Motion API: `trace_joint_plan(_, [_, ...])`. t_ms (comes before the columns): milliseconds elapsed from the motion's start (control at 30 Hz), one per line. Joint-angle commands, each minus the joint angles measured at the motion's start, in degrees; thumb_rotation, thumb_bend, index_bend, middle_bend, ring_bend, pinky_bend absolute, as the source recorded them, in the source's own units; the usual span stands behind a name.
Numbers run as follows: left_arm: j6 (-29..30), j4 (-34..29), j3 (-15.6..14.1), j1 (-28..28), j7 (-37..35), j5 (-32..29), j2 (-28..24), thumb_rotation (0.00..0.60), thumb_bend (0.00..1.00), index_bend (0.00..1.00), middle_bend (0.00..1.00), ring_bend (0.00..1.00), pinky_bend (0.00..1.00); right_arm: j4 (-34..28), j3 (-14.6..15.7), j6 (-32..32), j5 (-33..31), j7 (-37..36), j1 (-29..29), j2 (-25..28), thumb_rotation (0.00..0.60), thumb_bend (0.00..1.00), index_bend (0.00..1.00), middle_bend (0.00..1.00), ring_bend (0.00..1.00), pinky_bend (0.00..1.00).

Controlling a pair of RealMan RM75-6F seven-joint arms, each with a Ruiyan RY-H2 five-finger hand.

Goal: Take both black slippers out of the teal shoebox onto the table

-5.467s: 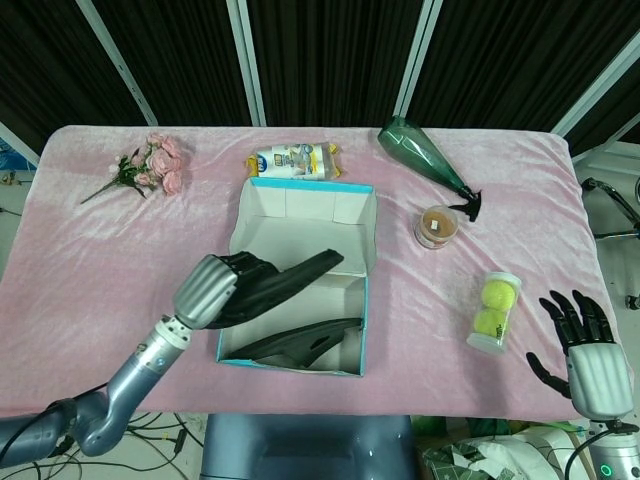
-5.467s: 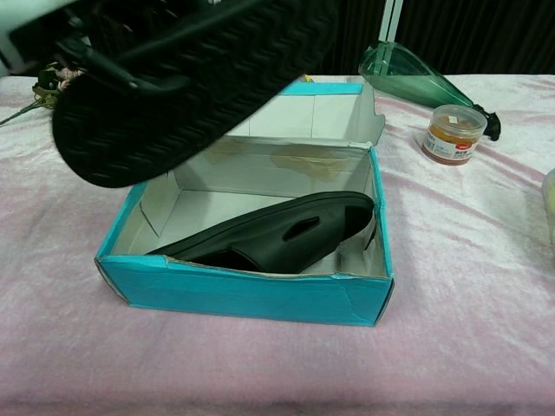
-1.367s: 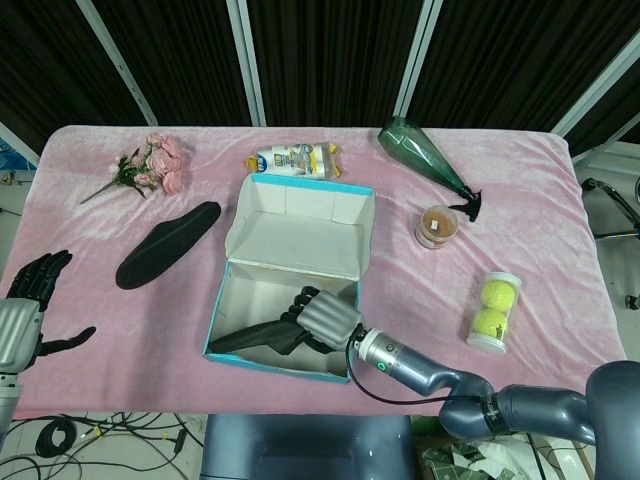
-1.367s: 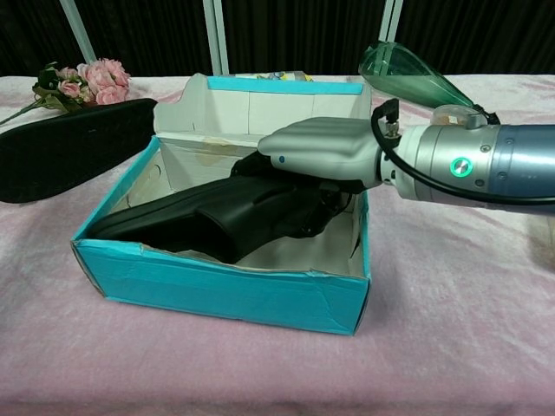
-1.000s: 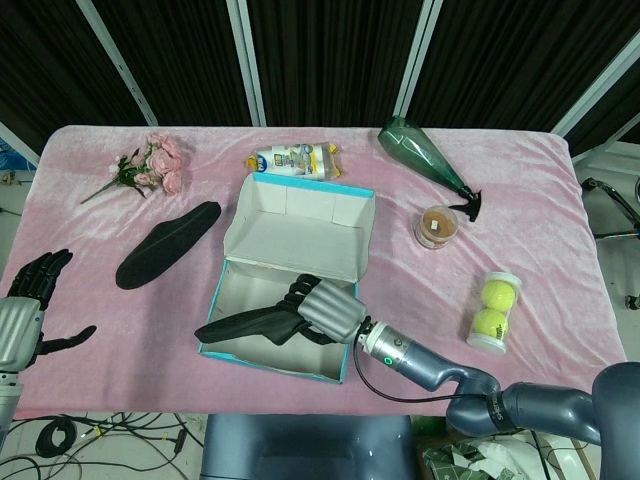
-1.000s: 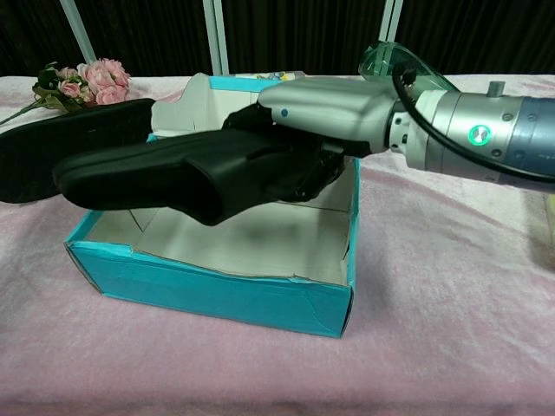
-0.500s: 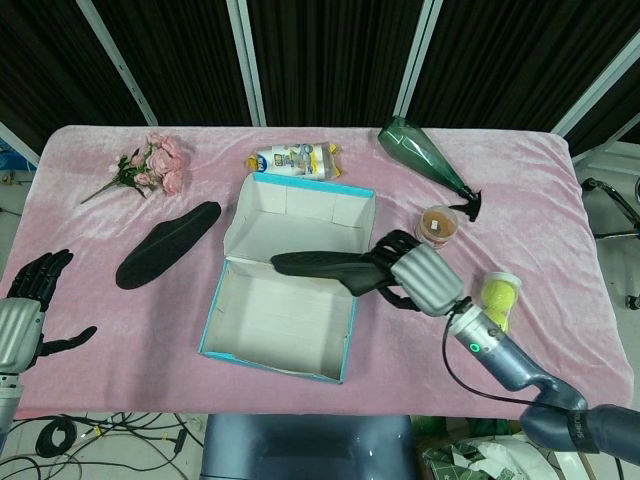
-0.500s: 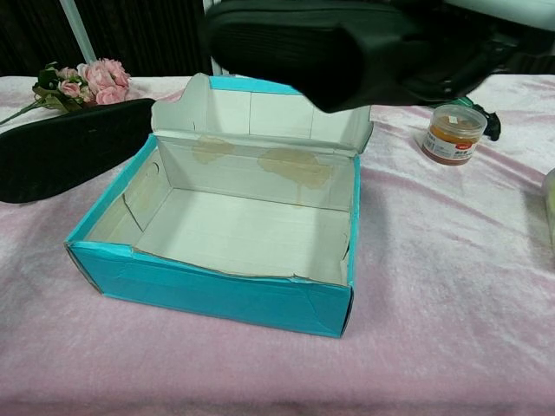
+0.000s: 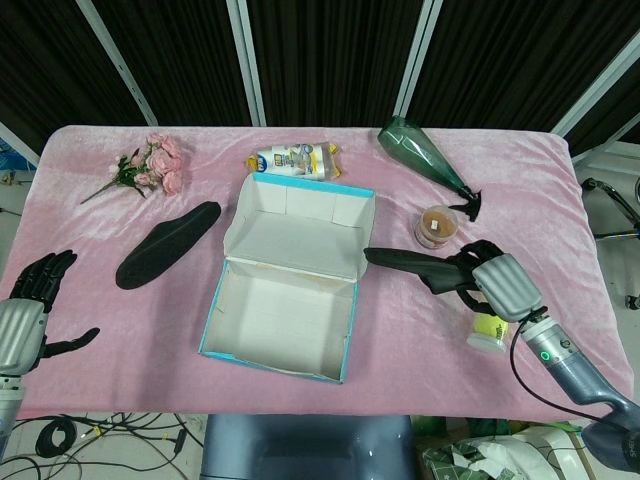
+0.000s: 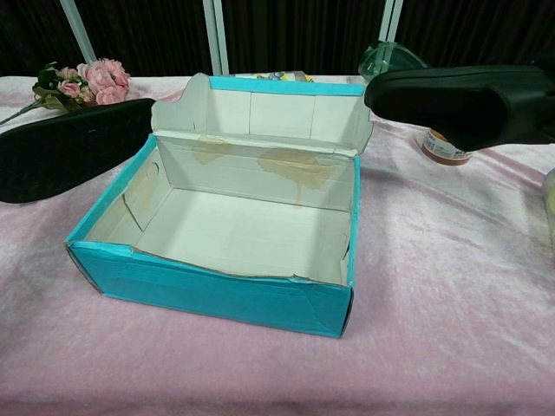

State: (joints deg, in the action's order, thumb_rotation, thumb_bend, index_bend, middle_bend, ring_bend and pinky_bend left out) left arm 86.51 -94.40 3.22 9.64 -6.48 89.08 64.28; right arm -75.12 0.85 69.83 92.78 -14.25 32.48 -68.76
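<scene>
The teal shoebox (image 9: 215, 330) (image 10: 217, 290) sits at the table's middle, lid folded back, with nothing inside. One black slipper (image 9: 166, 245) (image 10: 65, 147) lies sole up on the pink cloth left of the box. My right hand (image 9: 495, 284) grips the second black slipper (image 9: 410, 264) (image 10: 464, 102) in the air, right of the box, heel pointing left. In the chest view the hand itself is out of frame. My left hand (image 9: 25, 318) hovers at the table's front left edge, fingers spread, holding nothing.
Pink flowers (image 9: 150, 168) lie at the back left. A snack packet (image 9: 295, 160) lies behind the box. A green bottle (image 9: 425, 155) lies on its side and a brown-filled jar (image 9: 437, 226) stands at the back right. A tennis-ball tube (image 9: 488, 328) lies under my right hand.
My right hand lifted the second slipper out of the box and carried it to the right, past the box's right wall. The left hand stayed still.
</scene>
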Motion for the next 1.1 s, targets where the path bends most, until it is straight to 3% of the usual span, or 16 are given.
trace_joint_plan(33, [0.04, -0.28, -0.07, -0.07, 0.25, 0.18, -0.01, 0.6, 0.0, 0.02, 0.07, 0.0, 0.09, 0.81, -0.12, 0.07, 0.08, -0.8, -0.32, -0.22, 0.6, 0.4, 0.57, 0.37, 0.22, 0.22])
trace_joint_plan(433, [0.69, 0.2, -0.56, -1.02, -0.26, 0.35, 0.01, 0.6, 0.0, 0.02, 0.07, 0.0, 0.09, 2.82, -2.75, -8.03, -5.01, -1.01, 2.16, -0.26, 0.6, 0.4, 0.54, 0.29, 0.16, 0.19])
trace_joint_plan(533, [0.93, 0.6, -0.69, -1.35, -0.64, 0.32, 0.13, 0.6, 0.0, 0.02, 0.07, 0.0, 0.09, 2.73, -3.08, -10.96, -6.71, -0.05, 2.84, -0.3, 0.6, 0.38, 0.36, 0.2, 0.09, 0.16])
trace_joint_plan(633, [1.08, 1.03, -0.72, -1.57, -1.05, 0.25, 0.25, 0.6, 0.0, 0.02, 0.07, 0.0, 0.09, 2.39, -3.57, -13.79, -8.72, 1.96, 3.51, -0.49, 0.6, 0.3, 0.17, 0.11, 0.02, 0.14])
trace_joint_plan(767, [1.37, 1.45, -0.75, -1.81, -1.45, 0.41, 0.33, 0.6, 0.0, 0.02, 0.07, 0.0, 0.09, 0.37, -3.97, -16.39, -10.63, 5.43, 4.13, -0.02, 0.6, 0.22, 0.01, 0.03, 0.0, 0.13])
trace_joint_plan(967, [1.36, 1.68, -0.76, -1.93, -1.47, 0.48, 0.38, 0.6, 0.0, 0.01, 0.07, 0.0, 0.09, -4.42, -4.12, -15.76, -11.2, 10.27, 3.63, 1.77, 0.6, 0.12, 0.0, 0.0, 0.0, 0.11])
trace_joint_plan(1100, [1.4, 1.61, -0.75, -2.06, -0.85, 0.45, 0.21, 0.6, 0.0, 0.01, 0.07, 0.0, 0.09, -10.41, -4.28, -12.1, -10.56, 13.97, 1.96, 4.55, 0.6, 0.1, 0.0, 0.0, 0.0, 0.11])
